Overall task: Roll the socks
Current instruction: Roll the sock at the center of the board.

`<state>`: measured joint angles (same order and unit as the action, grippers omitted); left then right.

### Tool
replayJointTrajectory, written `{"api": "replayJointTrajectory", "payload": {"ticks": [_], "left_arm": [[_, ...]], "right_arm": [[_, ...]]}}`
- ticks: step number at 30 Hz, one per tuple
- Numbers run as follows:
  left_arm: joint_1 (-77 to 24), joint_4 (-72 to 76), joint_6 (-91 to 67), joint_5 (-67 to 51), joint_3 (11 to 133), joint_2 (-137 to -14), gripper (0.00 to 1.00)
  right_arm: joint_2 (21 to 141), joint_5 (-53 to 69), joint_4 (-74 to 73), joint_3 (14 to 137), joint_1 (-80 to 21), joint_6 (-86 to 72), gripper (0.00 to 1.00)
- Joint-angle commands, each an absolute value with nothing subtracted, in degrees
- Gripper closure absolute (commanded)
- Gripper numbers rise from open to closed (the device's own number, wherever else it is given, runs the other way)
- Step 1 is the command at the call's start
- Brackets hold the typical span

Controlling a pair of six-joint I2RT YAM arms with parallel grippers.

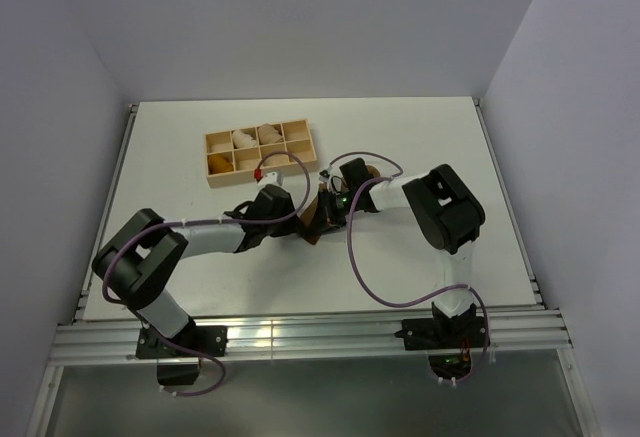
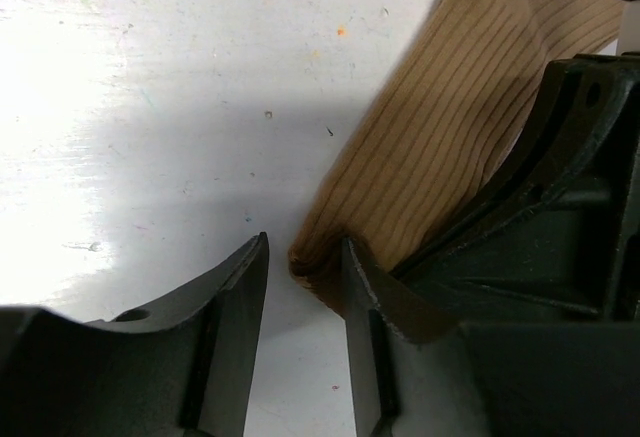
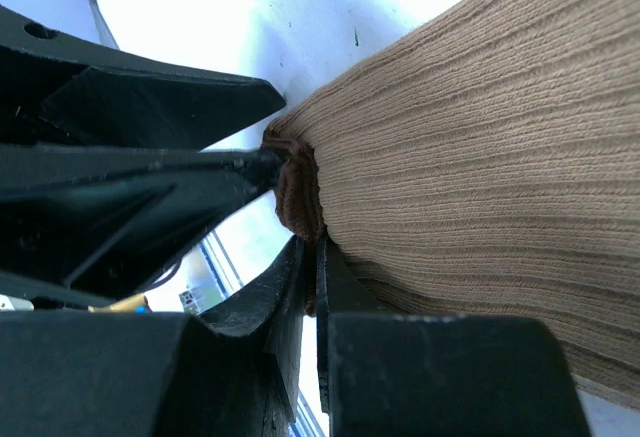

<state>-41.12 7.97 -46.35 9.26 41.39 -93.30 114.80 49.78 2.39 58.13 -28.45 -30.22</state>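
Though flat, finely ribbed sock

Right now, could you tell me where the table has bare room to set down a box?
The table is bare at its far right corner, between the wooden tray and the right edge, and in the strip left of the tray. It is crowded at centre, where the left hand and right hand meet on the olive-brown sock.
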Motion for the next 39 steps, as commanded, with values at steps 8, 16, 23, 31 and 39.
{"api": "replayJointTrajectory", "payload": {"ticks": [8,16,23,31,39], "left_arm": [[-43.2,2.6,-46.9,10.3,39.7,-92.1,0.54],[-43.3,0.4,-49.2,13.1,40.5,-95.4,0.64],[-43.4,-3.2,-51.2,14.9,42.4,-98.0,0.77],[-43.3,-3.3,-50.6,14.2,42.8,-98.3,0.8],[-43.4,-5.2,-46.9,14.1,45.0,-98.3,0.82]], "right_arm": [[115.7,42.4,2.7,59.5,-27.7,-29.3,0.91],[114.8,40.7,3.2,59.3,-27.7,-29.4,0.85],[108.7,36.8,2.9,57.0,-27.7,-27.2,0.6],[92.7,25.9,4.1,47.8,-27.8,-20.9,0.42],[68.3,4.5,17.9,29.5,-39.3,-6.4,0.35]]}}
